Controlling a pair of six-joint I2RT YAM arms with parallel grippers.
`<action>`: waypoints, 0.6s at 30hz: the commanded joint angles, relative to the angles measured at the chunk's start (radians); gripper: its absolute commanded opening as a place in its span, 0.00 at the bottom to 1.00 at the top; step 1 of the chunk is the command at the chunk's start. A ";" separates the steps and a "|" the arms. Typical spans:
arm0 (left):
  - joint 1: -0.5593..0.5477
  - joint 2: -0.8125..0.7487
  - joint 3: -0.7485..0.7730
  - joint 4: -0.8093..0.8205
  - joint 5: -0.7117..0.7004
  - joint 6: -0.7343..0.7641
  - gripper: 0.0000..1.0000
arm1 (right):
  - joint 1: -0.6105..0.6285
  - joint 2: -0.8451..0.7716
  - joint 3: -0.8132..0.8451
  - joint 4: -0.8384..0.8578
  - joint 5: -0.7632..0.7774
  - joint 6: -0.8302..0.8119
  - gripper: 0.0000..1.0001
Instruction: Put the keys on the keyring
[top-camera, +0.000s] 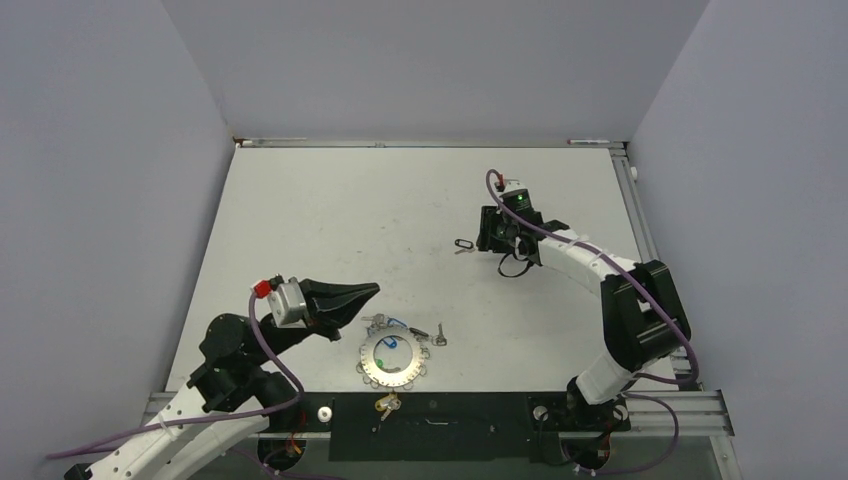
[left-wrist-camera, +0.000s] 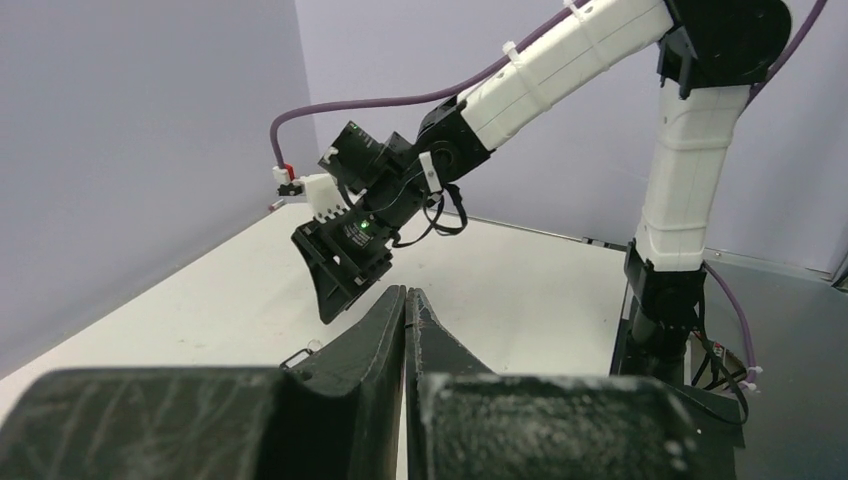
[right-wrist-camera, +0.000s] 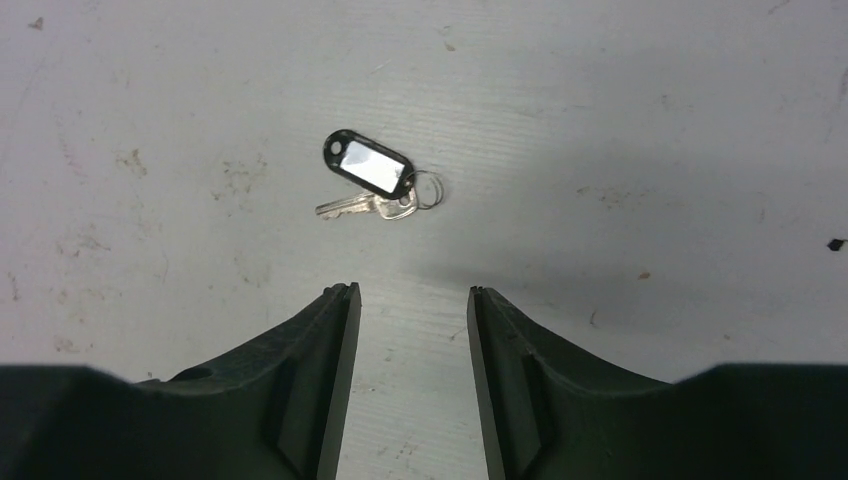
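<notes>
Right gripper (right-wrist-camera: 410, 291): you have it over the middle of the tabletop (top-camera: 330, 210), a little right of centre, pointing down at the surface. The jaws stand partly apart, a moderate gap, with only bare tabletop between them. They hold nothing.

Black-tagged key (right-wrist-camera: 368, 166): lies flat just ahead of the right fingertips, apart from them. The oval tag has a pale insert, the metal key sits beside it, and a small split ring joins the two. In the top view it lies just left of the right gripper.

Keyring (top-camera: 394, 372): flat on the tabletop close to the near edge, slightly left of the middle. Nothing grips it. A blue tag (top-camera: 392, 342) shows over the far part of its centre hole; whether it is hooked on, you cannot tell.

Loose keys (top-camera: 377, 322): bunched at the keyring's far-left rim. One small key (top-camera: 438, 336) lies just off its right side.

Yellowish-tagged key (top-camera: 386, 404): off the white surface, on the black plate (top-camera: 460, 425) between the arm bases.

Left gripper (left-wrist-camera: 405, 300): jaws pressed together, empty, held above the tabletop just left of the loose keys, tips pointing right.
</notes>
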 joint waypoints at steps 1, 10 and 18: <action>0.003 0.017 0.018 -0.033 -0.108 -0.022 0.00 | 0.059 -0.019 0.020 0.042 -0.155 -0.071 0.46; 0.004 0.111 0.101 -0.365 -0.460 -0.164 0.55 | 0.347 -0.161 -0.119 0.211 -0.284 -0.013 0.54; 0.004 0.058 0.086 -0.475 -0.713 -0.227 0.74 | 0.625 -0.146 -0.199 0.437 -0.241 0.151 0.54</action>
